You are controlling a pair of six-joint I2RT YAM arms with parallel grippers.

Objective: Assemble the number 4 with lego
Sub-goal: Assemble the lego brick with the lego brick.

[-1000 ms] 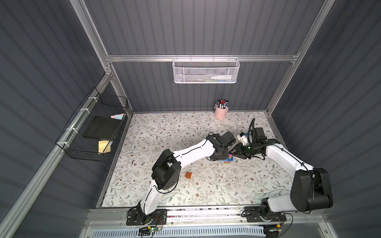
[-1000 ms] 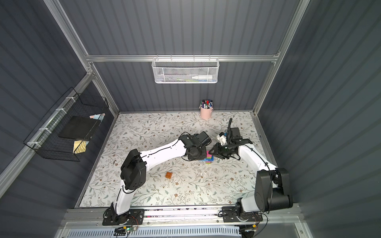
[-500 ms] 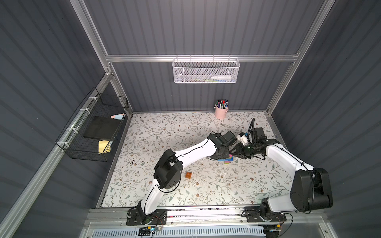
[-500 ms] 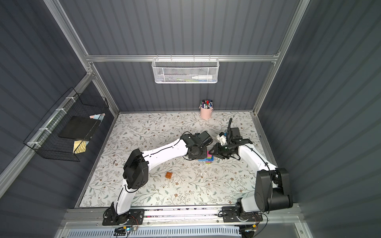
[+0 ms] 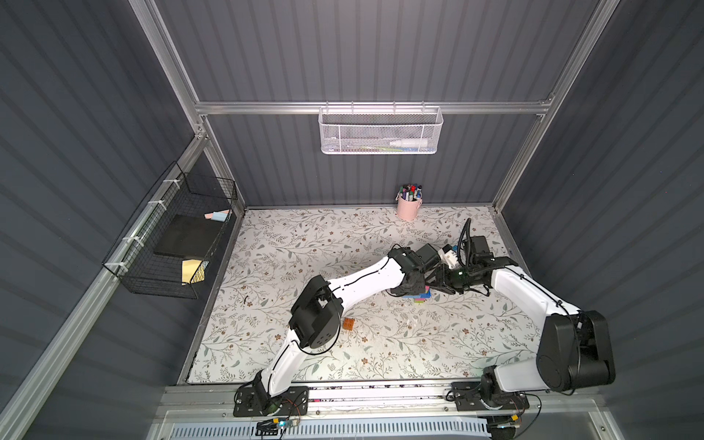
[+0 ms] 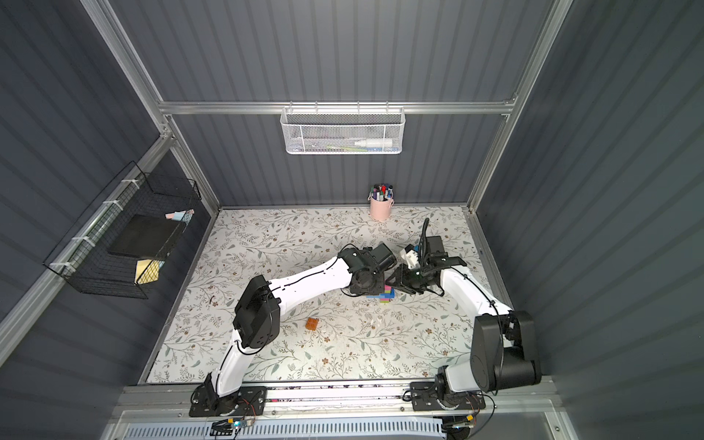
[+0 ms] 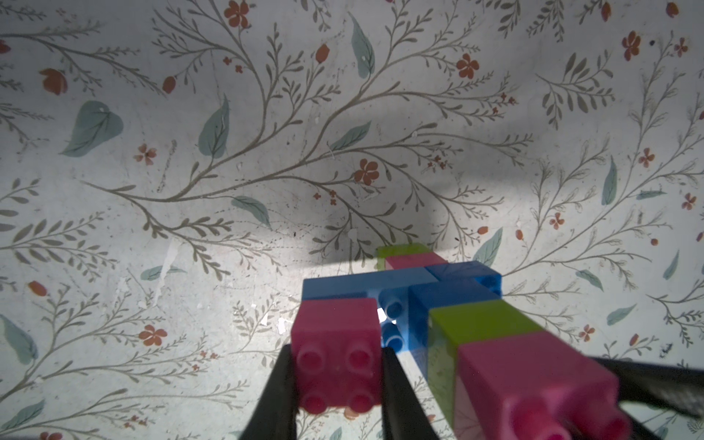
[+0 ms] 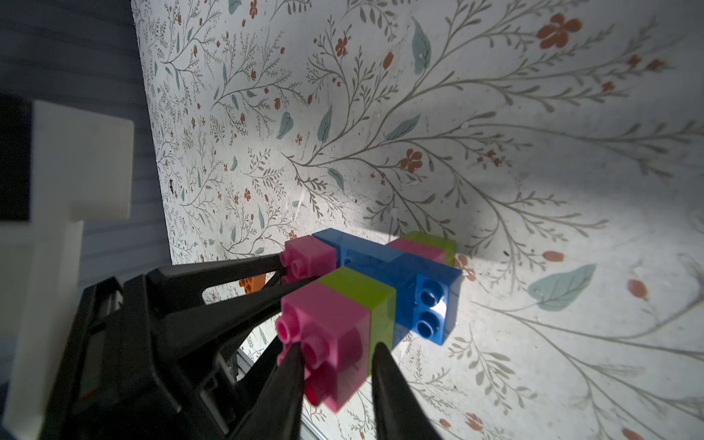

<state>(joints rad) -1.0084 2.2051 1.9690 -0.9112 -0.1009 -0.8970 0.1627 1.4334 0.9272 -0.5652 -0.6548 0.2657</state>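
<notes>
Left pincer (image 7: pixel 337 349): found pinching a pink end brick (image 7: pixel 335 335) of the number 4 (image 7: pixel 415 289), one finger flat on each smooth side face, studs turned back toward the wrist.
Right pincer (image 8: pixel 337 346): likewise pressed onto the pink end brick (image 8: pixel 327 320) of the neighbouring arm, just beside the left pincer.
Position of number 4: straight ahead of both sets of tips, blue cross bar just beyond them, green-and-pink tail farthest out; seen low against the floral mat (image 5: pixel 304 247), contact with it not confirmed.
Make-up: pink, lime green and blue bricks joined stud to socket, each arm a single brick wide.
Weight: judged light, well within one pincer's hold.
Stiffness: judged hard and rigid, no give expected under the fingers.
Surface: glossy side faces, judged slippery for narrow tips; no grip advised on the studded ends.
Weak point: stud joints, judged liable to part under twisting or under opposed pulls from the two pincers.
Recommended hold: flat opposite side faces, squarely across a brick and close to the blue bar where a joint needs pressing home.
Hazard: long lever from end brick to tail; bending load to be avoided.
Orange brick (image 5: pixel 348 323): noted loose on the mat, well apart from both pincers, back along the left arm near its elbow; judged still unfitted.
</notes>
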